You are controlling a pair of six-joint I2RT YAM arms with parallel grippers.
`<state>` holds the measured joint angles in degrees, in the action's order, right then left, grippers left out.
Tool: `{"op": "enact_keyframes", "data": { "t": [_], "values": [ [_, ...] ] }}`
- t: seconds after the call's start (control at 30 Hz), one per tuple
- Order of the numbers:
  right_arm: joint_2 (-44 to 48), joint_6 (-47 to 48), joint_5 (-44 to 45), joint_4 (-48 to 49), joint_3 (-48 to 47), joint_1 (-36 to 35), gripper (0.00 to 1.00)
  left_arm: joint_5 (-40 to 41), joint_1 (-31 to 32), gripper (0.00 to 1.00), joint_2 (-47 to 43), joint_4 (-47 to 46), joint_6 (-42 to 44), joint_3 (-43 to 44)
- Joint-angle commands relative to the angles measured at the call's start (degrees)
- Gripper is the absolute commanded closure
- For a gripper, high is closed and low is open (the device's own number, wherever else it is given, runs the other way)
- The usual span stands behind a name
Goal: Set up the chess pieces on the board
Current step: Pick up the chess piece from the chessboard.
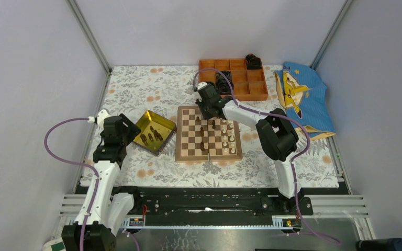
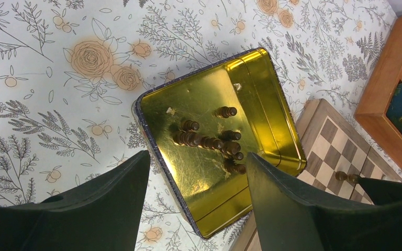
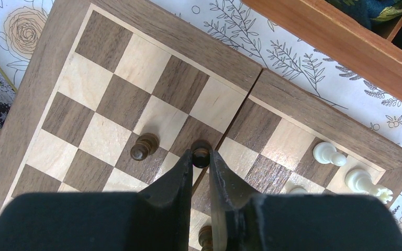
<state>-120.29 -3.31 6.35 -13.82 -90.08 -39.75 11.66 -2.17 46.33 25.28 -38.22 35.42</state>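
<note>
On the centre seam of the board point(image 3: 110, 78), a couple of rows in from its far border, a dark chessman point(image 3: 201, 153) sits pinched between the fingertips of the right gripper point(image 3: 201, 158), whose jaws are drawn in narrow against its sides. The wrist camera sees only its round head. Its long axis therefore runs straight up toward the lens, upright, base toward the wood. Whether the base touches the square cannot be told.

Just to its left a second dark pawn point(image 3: 144, 147) stands apart on a dark square, leaning slightly in that view. Two pale pieces point(image 3: 328, 153) stand near the board's far right corner.

From above, the board point(image 1: 188, 130) lies square to the table with its seam running near to far. The few dark men are on or near the middle files and the pale ones down the right half. The right gripper point(image 1: 205, 107) reaches in over the far edge.

Left of the board, just beside it and turned at an angle, is a gold tray point(image 2: 272, 94). A loose cluster of dark pieces point(image 2: 209, 141) stands upright on its floor. The left gripper point(image 2: 198, 159) hovers over it with jaws wide and nothing between them.

Beyond the board is an orange box point(image 1: 234, 91) holding black rolls point(image 1: 222, 81). A blue cloth point(image 1: 303, 97) lies to the right.
</note>
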Motion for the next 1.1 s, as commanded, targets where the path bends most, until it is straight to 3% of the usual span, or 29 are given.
{"op": "enact_keyframes", "data": {
  "t": [0.0,0.63,1.07],
  "values": [
    [2.7,0.9,0.0,0.9,0.3,0.4,0.89,-0.9,0.1,0.25,-0.8,-2.7,0.6,-0.7],
    [3.2,2.8,-1.1,1.4,-4.0,0.5,0.93,-0.6,0.1,0.25,-1.3,-2.7,0.4,-0.7],
    [-2.6,3.0,-3.3,-2.2,-13.7,-0.4,0.93,-1.3,0.1,0.25,-1.5,-3.2,0.2,-0.8]
  ]
}}
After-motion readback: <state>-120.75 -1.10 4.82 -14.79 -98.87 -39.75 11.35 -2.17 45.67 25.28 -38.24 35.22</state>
